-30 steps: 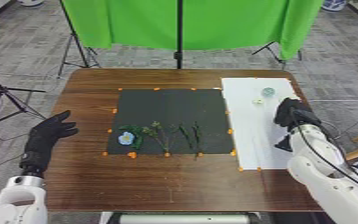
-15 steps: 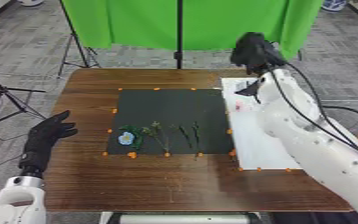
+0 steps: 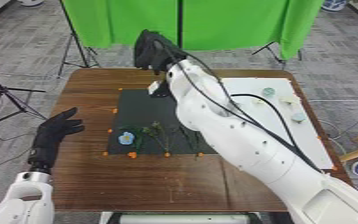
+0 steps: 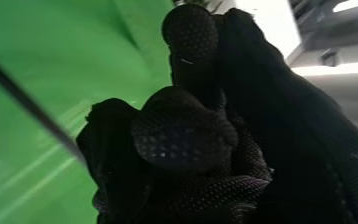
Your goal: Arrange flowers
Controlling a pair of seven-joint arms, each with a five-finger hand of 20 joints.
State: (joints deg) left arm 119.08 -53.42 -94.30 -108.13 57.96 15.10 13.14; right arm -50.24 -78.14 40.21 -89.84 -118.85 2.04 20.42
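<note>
Over the brown tabletop (image 3: 122, 185), I've swung my right hand (image 3: 151, 50) from right of the black mat (image 3: 133, 107) to its far side, likely for placing; grip, can't tell.

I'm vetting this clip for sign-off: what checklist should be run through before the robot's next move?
1. Blue flower lying on the black mat: ok.
2. Left hand clear of the blue flower: ok, it hovers left of the mat.
3. Right hand down at the blue flower: not ok, it appears near the table's far edge.
4. Small white thing firmly held: cannot tell.
5. Pale green piece on the white sheet: ok.
</note>
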